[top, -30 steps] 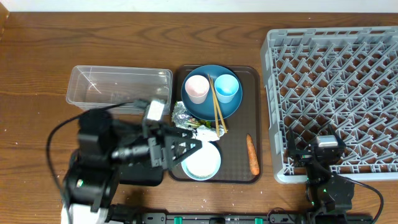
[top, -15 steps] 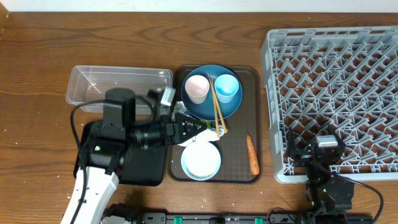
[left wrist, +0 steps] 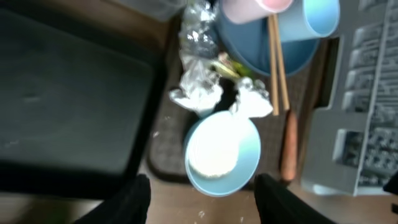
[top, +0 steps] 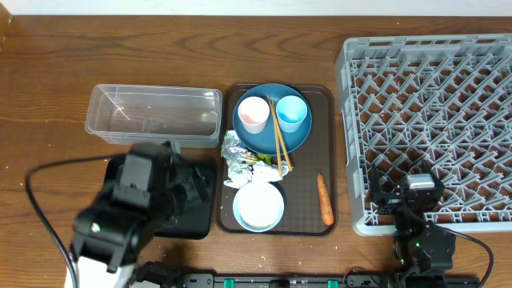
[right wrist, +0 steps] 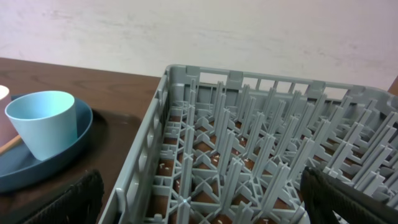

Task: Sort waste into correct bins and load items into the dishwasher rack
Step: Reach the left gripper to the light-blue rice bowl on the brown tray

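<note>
the left gripper hangs to the left of the light-blue bowl, its fingers partly apart with nothing between them. the bowl, crumpled foil and carrot piece lie on the brown tray. the right gripper gapes wide and empty beside the rack.
</note>
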You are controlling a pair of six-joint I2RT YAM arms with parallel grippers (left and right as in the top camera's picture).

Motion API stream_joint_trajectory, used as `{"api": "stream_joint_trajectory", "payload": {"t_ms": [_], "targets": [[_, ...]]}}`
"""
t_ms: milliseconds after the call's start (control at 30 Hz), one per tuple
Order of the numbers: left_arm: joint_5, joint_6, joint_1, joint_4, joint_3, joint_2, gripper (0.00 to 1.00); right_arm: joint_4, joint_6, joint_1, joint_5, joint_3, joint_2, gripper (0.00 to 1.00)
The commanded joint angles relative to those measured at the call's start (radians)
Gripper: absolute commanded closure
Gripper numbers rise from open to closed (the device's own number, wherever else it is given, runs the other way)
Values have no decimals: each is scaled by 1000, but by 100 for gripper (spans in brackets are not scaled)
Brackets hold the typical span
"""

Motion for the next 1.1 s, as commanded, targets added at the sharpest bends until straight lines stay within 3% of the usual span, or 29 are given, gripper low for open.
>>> {"api": "stream_joint_trajectory", "payload": {"t_ms": [0, 67, 167, 400, 633, 767, 1067], "targets": [[-109, 54, -16, -103, 174, 122, 46, -5, -6, -11, 10, -1, -2, 1], [-196, 53, -53, -200, 286, 209, 47, -5, -6, -11, 10, -1, -2, 1], [-305, 27, -136, -279, 374, 301, 59, -5, -6, -11, 10, -1, -2, 1], [-316, -98, -393, -280, 347, 440, 73, -5, -6, -11, 10, -1, -2, 1], [-331, -169, -620, -224, 347, 575, 73, -5, -6, -11, 10, -1, -2, 1], [-331, -230, -690, -198, 347, 629, 73, -5, -6, -11, 10, -1, -2, 1], [-330, -239, -822, -114, 347, 724, 66, -5, -6, -11, 10, -1, -2, 1]]}}
